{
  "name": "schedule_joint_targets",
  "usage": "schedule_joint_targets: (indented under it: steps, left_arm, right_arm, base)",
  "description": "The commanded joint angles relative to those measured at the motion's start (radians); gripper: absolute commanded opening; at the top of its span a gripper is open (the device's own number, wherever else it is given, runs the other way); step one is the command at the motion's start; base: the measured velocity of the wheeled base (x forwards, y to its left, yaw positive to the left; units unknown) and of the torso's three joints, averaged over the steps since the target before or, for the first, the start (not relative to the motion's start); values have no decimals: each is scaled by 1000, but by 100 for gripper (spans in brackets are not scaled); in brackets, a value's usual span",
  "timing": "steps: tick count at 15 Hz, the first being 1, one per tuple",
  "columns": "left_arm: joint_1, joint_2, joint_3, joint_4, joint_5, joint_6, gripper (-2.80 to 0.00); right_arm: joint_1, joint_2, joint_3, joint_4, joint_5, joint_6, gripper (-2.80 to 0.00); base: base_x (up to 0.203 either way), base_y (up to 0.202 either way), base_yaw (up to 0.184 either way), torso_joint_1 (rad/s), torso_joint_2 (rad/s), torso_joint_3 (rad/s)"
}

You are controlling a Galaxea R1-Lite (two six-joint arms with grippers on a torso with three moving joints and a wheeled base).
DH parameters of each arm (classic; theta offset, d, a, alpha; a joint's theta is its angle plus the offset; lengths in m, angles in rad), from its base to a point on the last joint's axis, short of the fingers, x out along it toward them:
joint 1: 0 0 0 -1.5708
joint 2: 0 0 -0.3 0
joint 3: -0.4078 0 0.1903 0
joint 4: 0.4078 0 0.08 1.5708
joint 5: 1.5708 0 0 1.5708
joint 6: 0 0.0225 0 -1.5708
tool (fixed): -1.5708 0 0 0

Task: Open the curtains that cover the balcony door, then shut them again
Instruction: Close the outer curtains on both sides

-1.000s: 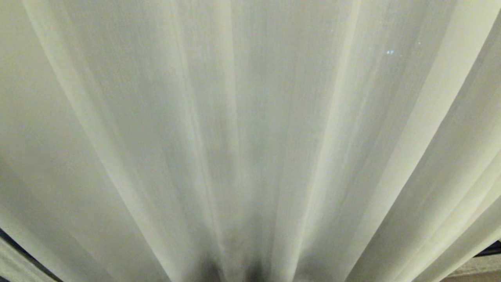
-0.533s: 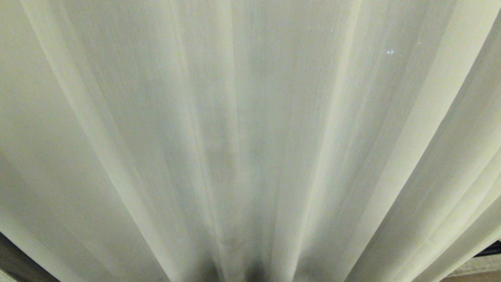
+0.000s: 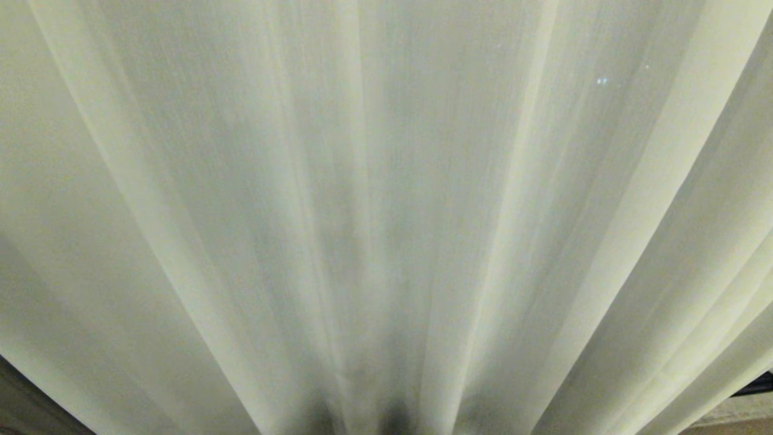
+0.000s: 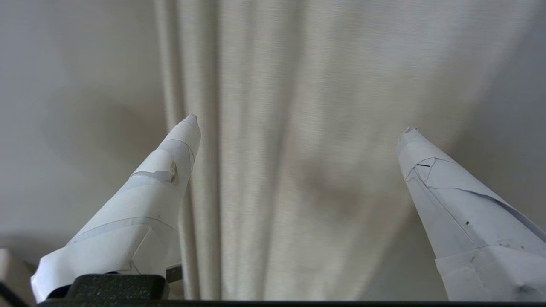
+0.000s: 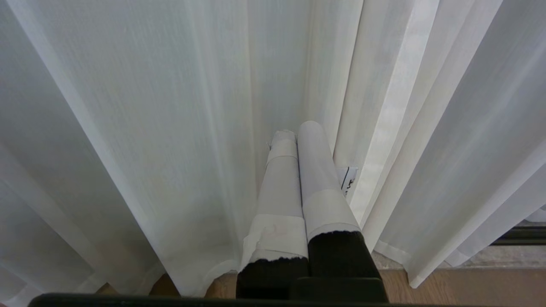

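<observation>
curtains (image 3: 386, 199): hang across the whole head view, folds running floor-to-ceiling | left gripper (image 4: 298, 123): fingers spread wide, nothing held, facing coarser folds | right gripper (image 5: 298, 130): clamped together, empty, beside sheer folds above wooden floor (image 5: 448, 285)

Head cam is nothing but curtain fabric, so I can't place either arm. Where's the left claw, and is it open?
Observer: The left claw is wide open in its wrist view, its white-wrapped fingers spread before the coarser woven cream curtain folds, with nothing gripped.
Operator: And the right one?
Observer: The right claw is shut, fingers pressed together and pointing into the thin sheer white curtain.
Operator: Holding any fabric?
Observer: None shows between its fingers; a fold hangs right beside them.
Operator: Any floor visible?
Observer: Yes, a strip of brown wooden floor shows under the sheer hem in the right wrist view.
</observation>
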Motion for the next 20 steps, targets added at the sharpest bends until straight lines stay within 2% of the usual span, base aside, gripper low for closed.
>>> schedule_joint_targets:
  steps: [1, 4, 7, 12, 16, 20]
  left_arm:
    - [5, 6, 1, -1, -5, -1, 0]
    - [-14, -24, 9, 9, -13, -4, 0]
    - [-42, -110, 68, 43, -47, -4, 0]
    - [-125, -205, 165, 63, -40, -2, 0]
    - [-138, -133, 104, 58, -33, 5, 0]
    - [-135, -9, -27, 58, 18, 13, 0]
  right_arm:
    - [0, 0, 0, 0, 0, -1, -280]
    - [0, 0, 0, 0, 0, -1, -280]
    - [0, 0, 0, 0, 0, -1, -280]
    - [0, 0, 0, 0, 0, -1, -280]
    - [0, 0, 0, 0, 0, -1, -280]
    - [0, 0, 0, 0, 0, -1, -280]
  base:
    - [0, 0, 0, 0, 0, 0]
    - [0, 0, 0, 0, 0, 0]
    - [0, 0, 0, 0, 0, 0]
    - [0, 0, 0, 0, 0, 0]
    - [0, 0, 0, 0, 0, 0]
    - [0, 0, 0, 0, 0, 0]
